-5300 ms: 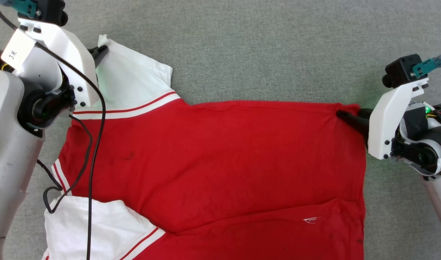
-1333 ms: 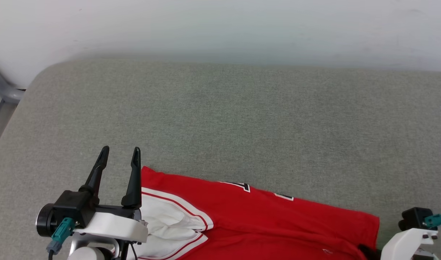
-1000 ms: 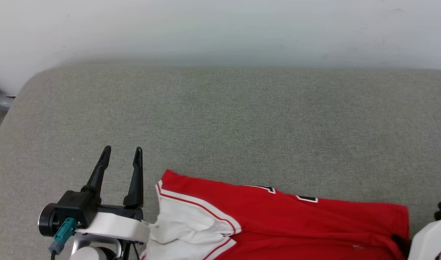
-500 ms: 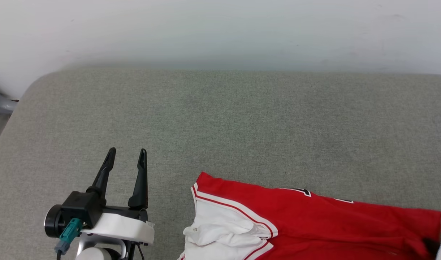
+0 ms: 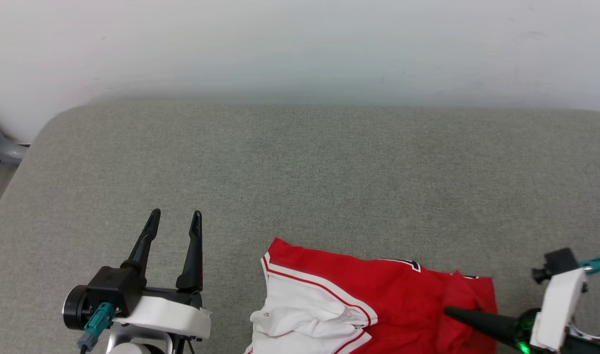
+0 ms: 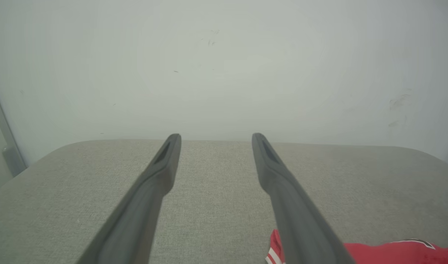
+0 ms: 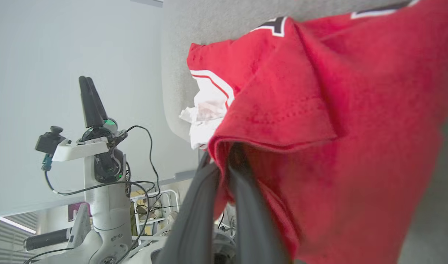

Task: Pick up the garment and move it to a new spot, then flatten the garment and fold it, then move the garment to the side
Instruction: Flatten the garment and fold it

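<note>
Grey woven fabric covers the broad padded surface (image 5: 329, 172), which has a rounded corner at the far left and runs up to a plain white wall (image 5: 300, 44).

The garment (image 5: 403, 305), a red jersey shirt, lies bunched on the near part of this surface, right of centre in the head view, with its lower portion cut off by the bottom edge of that view. Its right end is drawn up into a raised fold.

The left gripper (image 5: 176, 213) hovers over bare fabric to the left of the shirt and well apart from it. Its two long dark fingers are spread and point towards the wall, with nothing between them.

The right gripper (image 5: 449, 310) reaches in from the lower right. In the right wrist view its fingers are pressed together on the shirt's red hem, and the cloth drapes over their tips.

A crumpled white sleeve (image 5: 304, 314) sits at the shirt's left end, bordered by red-and-white stripe trim (image 5: 319, 287).

Along the shirt's far edge a sliver of black, white-edged lettering (image 5: 410, 264) peeks out, too little to read.
</note>
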{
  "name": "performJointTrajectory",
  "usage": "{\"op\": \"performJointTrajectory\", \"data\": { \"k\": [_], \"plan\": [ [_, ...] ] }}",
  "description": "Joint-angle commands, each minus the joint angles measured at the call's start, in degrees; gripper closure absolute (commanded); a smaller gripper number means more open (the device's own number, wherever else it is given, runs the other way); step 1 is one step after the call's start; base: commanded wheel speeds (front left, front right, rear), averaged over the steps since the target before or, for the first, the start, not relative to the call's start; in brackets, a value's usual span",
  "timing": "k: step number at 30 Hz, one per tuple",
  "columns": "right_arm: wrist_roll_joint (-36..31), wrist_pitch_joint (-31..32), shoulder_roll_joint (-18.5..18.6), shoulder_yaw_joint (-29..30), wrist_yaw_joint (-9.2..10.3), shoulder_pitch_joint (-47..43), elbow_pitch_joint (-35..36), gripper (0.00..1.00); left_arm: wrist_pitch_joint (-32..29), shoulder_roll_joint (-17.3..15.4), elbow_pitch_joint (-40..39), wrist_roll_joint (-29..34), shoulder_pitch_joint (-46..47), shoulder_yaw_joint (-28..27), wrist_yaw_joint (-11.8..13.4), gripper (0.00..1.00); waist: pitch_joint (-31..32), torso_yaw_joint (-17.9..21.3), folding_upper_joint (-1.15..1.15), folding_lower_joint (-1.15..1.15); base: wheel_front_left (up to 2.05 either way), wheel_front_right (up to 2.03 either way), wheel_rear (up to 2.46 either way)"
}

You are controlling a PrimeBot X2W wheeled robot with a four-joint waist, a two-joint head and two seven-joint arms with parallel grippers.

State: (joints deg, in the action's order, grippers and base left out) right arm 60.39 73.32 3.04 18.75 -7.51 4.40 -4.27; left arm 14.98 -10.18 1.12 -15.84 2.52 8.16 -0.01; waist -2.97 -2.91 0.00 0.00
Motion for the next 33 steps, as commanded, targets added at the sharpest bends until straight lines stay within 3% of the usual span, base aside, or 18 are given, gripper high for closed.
{"op": "performJointTrajectory", "data": {
  "k": [1, 3, 4, 9, 15, 22, 23, 25, 26, 33],
  "plan": [
    [1.66, -0.53, -0.22, -1.06, 0.04, 0.33, -0.38, 1.00, 0.28, 0.05, 0.05, 0.35, -0.49, -0.16, -0.30, 0.00, -0.06, -0.04, 0.00, 0.00, 0.00, 0.00, 0.00],
    [6.25, -1.95, -0.22, -4.62, 0.04, 0.82, -1.26, 1.00, 0.28, -0.06, 0.08, 0.51, -0.31, -0.09, -0.40, 0.00, -0.29, -0.14, 0.00, 0.00, 0.00, 0.00, 0.00],
    [11.22, -5.29, -0.23, -10.81, 0.05, 1.58, -2.26, 1.00, 0.28, -0.04, 0.19, 0.64, 0.23, 0.16, -0.69, 0.00, -0.76, -0.48, 0.00, 0.00, 0.00, 0.00, 0.00],
    [17.43, -12.32, -0.23, -21.67, 0.04, 3.53, -3.71, 1.00, 0.28, 0.09, 0.47, 0.66, 1.50, 0.68, -1.18, 0.00, -2.11, -1.73, 0.00, 0.00, 0.00, 0.00, 0.00],
    [19.62, -19.33, -0.17, -33.63, 0.04, 7.01, -6.04, 1.00, 0.28, 0.28, 0.71, 0.81, 3.05, 0.94, -1.66, 0.00, -4.14, -3.55, 0.00, 0.00, 0.00, 0.00, 0.00],
    [18.55, -26.84, -0.16, -39.96, 0.04, 10.18, -10.68, 1.00, 0.28, 0.88, 1.11, 0.92, 4.53, 0.77, -2.09, 0.00, -6.85, -5.05, 0.00, 0.00, 0.00, 0.00, 0.00],
    [17.93, -27.91, -0.15, -40.35, 0.04, 10.67, -11.10, 0.96, 0.28, 0.94, 1.14, 0.97, 4.72, 0.73, -2.23, 0.00, -7.16, -5.12, 0.00, 0.00, 0.00, 0.00, 0.00],
    [17.77, -29.20, -0.15, -41.39, 0.04, 10.83, -12.09, 0.51, 0.28, 1.18, 1.38, 1.04, 4.91, 0.67, -2.40, 0.00, -7.50, -5.17, 0.00, 0.00, 0.00, 0.00, 0.00],
    [17.20, -30.03, -0.16, -41.85, 0.04, 11.14, -12.28, 0.00, 0.28, 1.24, 1.46, 1.10, 4.96, 0.55, -2.41, 0.00, -7.64, -5.09, 0.00, 0.00, 0.00, 0.00, 0.00],
    [17.49, -34.56, -0.16, -44.42, 0.04, 12.52, -9.69, 0.00, 0.28, 1.55, 1.97, 1.57, 5.39, 0.00, -2.92, 0.00, -7.50, -3.86, 0.00, 0.00, 0.00, 0.00, 0.00]
  ]
}}
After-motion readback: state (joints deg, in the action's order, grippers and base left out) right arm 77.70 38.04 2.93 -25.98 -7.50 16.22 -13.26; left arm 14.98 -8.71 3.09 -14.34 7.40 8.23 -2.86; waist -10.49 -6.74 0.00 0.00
